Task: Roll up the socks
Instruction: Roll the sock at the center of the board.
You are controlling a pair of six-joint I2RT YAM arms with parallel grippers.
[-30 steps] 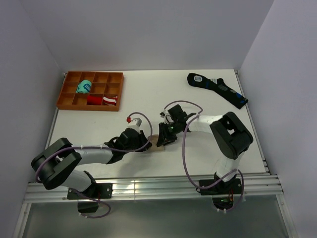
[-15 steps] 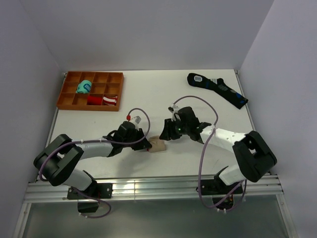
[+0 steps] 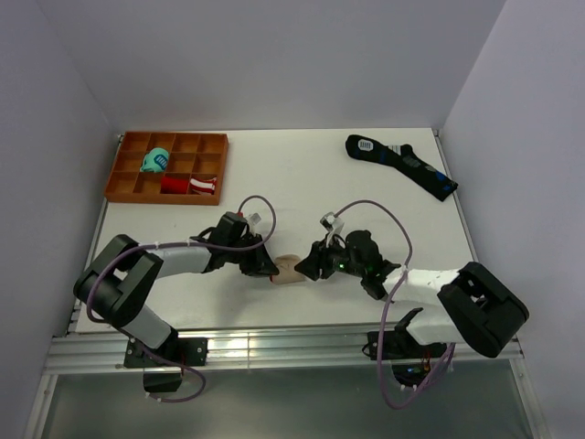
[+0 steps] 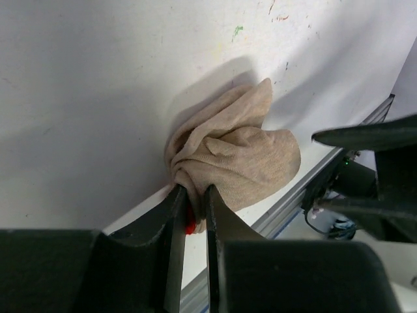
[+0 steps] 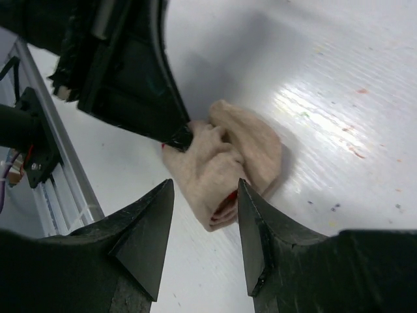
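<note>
From above, my left claw and my right claw face each other; the socks sit between them as a small beige wad touching the left tips; the near edge of the table runs close behind both claws, and bare white top opens wide ahead of them; the orange tray lies far ahead and left of my left claw; a black sock lies far ahead and right of my right one.

In my left wrist view, my left claw is clenched on a gathered fold of the socks, with a bit of red in the pinch; the wad bulges just past the tips; the table's edge runs near its right side.

In my right wrist view, my right claw stands released, jaws spread; the socks lie just beyond the tips, in line with the gap; my left claw bites the wad's far left side; bare table stretches away to the right.
</note>
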